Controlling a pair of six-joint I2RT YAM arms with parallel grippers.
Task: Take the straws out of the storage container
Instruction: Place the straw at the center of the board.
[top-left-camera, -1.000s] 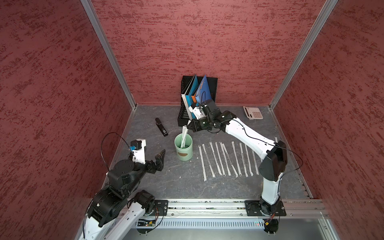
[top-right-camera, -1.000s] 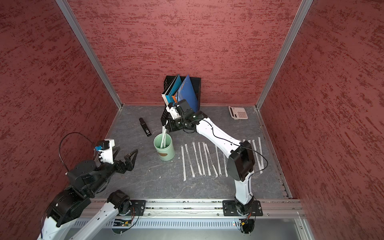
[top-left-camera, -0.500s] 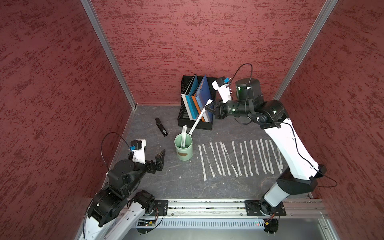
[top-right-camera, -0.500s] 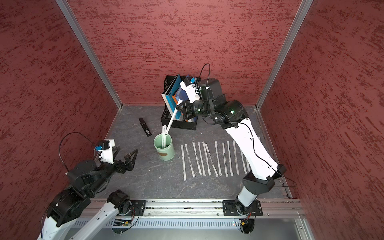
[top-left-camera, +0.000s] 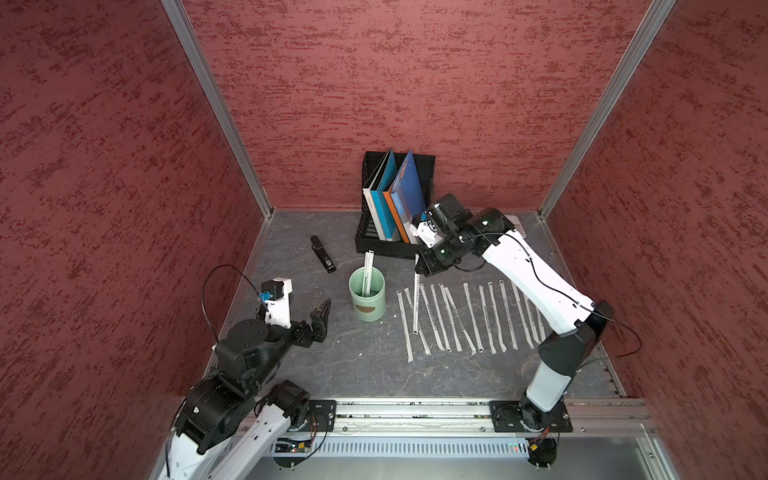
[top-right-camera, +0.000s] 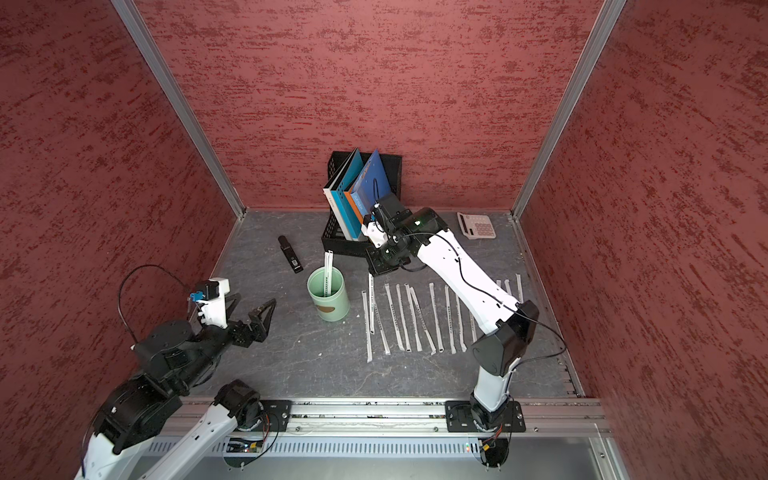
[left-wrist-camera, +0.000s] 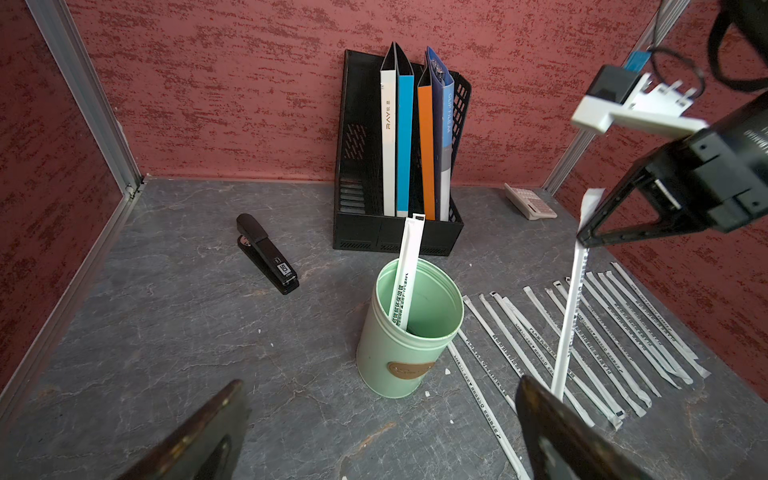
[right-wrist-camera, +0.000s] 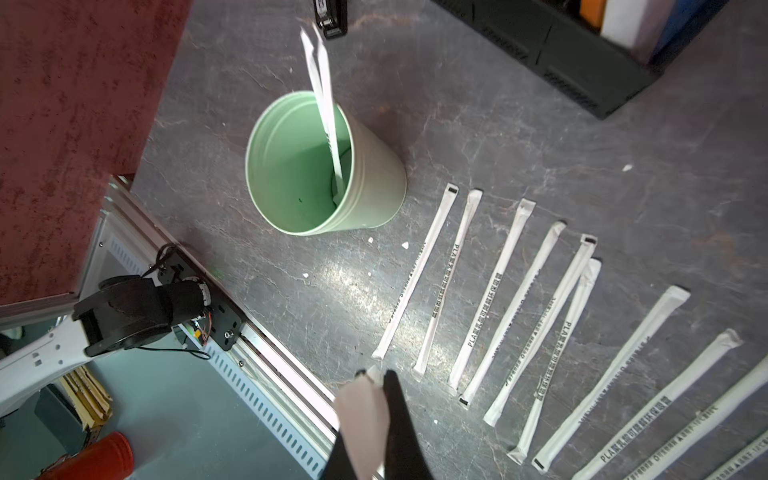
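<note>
Straws (right-wrist-camera: 490, 293): most laid out in row on table (top-left-camera: 365, 374) beside storage container (top-left-camera: 366, 297); two left standing inside, leaning on rim. Right gripper (left-wrist-camera: 582, 240) clamps held straw (left-wrist-camera: 570, 311) near top end, so it hangs plumb over row's cup-side end, likely for laying down. Left gripper (top-right-camera: 250, 309): jaws wide apart, empty, parked clear of cup.

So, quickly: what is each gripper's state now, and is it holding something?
Left gripper: open, holding nothing.
Right gripper: shut on one long thin straw in a white paper wrapper.
</note>
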